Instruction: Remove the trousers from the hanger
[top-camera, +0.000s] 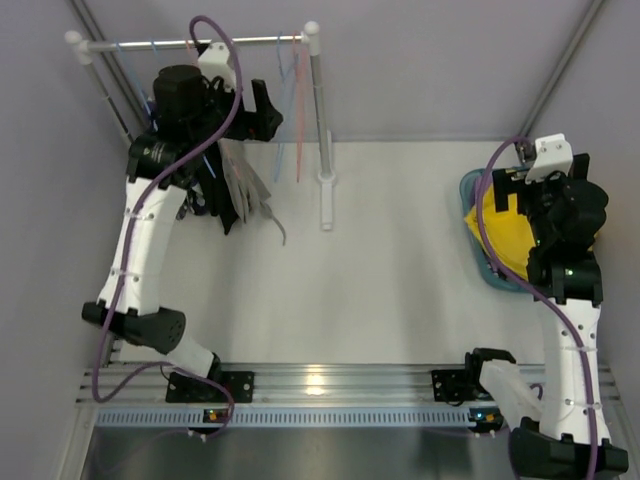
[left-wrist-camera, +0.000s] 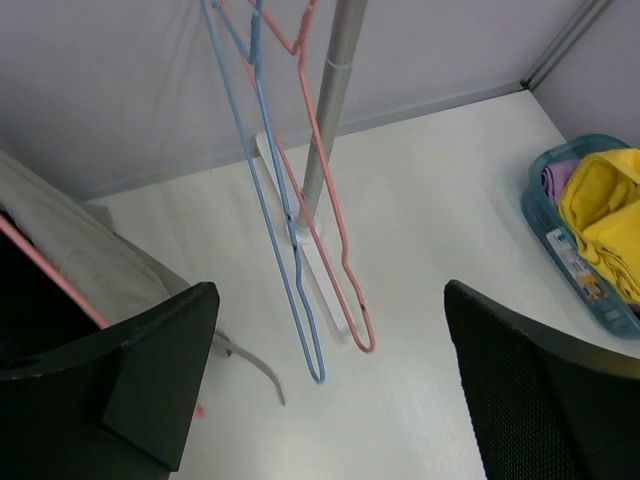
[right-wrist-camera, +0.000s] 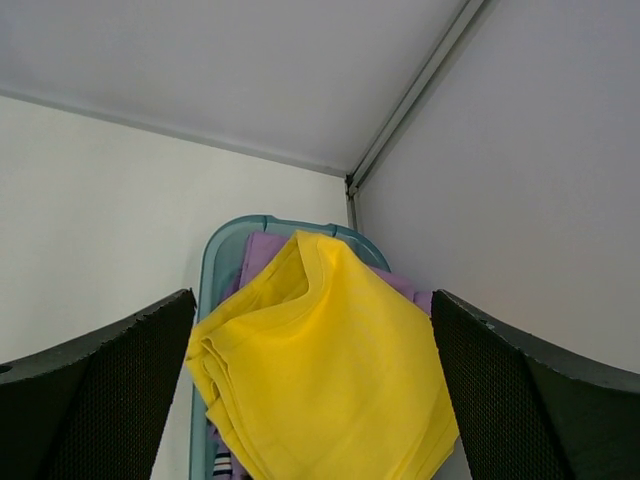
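Left wrist view: the left hand (left-wrist-camera: 330, 330) is spread wide and empty, the floppy grey-beige cloth trousers (left-wrist-camera: 70, 245) draped on a thin pink wire hanger (left-wrist-camera: 50, 270) right beside one of its fingers (left-wrist-camera: 150, 380), light and probably slippy, so I'd pinch a bunched fold near the bar; the right hand (right-wrist-camera: 312, 300) is open too.

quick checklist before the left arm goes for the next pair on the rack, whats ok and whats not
1. Left tool open and empty: ok.
2. Grey-beige cloth trousers hanging on the white clothes rack, at that tool's left: ok.
3. Black cloth trousers on a hanger of their own: cannot tell.
4. Empty blue wire hanger and empty pink wire hanger out of the way: not ok, they dangle straight ahead of the tool.
5. Right tool open above the folded yellow trousers in the teal plastic basket: ok.
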